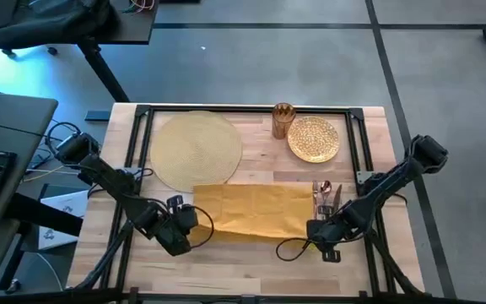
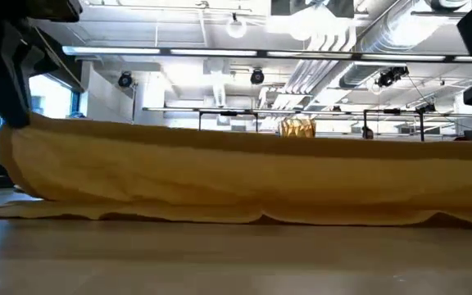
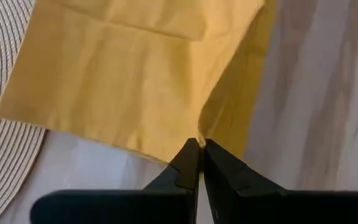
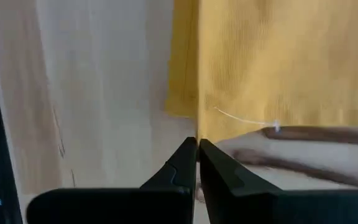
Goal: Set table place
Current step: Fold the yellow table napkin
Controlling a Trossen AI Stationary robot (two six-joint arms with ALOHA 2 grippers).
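A mustard-yellow napkin (image 1: pixel 256 209) lies spread near the middle of the wooden table (image 1: pixel 226 266), its far left corner over the rim of the round woven placemat (image 1: pixel 197 150). My left gripper (image 1: pixel 194 221) is shut on the napkin's near left corner. My right gripper (image 1: pixel 314 228) is shut on its near right corner. In the low view the napkin (image 2: pixel 236 176) stands as a long raised band with its lower fold on the table. A gold plate (image 1: pixel 314 138), a gold cup (image 1: pixel 283 120) and cutlery (image 1: pixel 326 198) lie on the right. My left gripper pinches the napkin's near left corner (image 3: pixel 199 138) between its two fingertips, coming slanting down from the near left. The corner is raised off the table; the cloth beyond it slopes down onto the table and the placemat. My right gripper pinches the napkin's near right corner (image 4: pixel 197 134) between its two fingertips, coming slanting down from the near right. The raised edge (image 2: pixel 301 143) runs across between both grippers, while the napkin's far part stays on the table.
The cutlery (image 4: pixel 303 134) lies right beside the napkin's right edge, close to my right gripper. A black frame (image 1: pixel 251 110) runs along the table's far edge and sides. Bare wood (image 1: pixel 251 270) stretches along the near edge.
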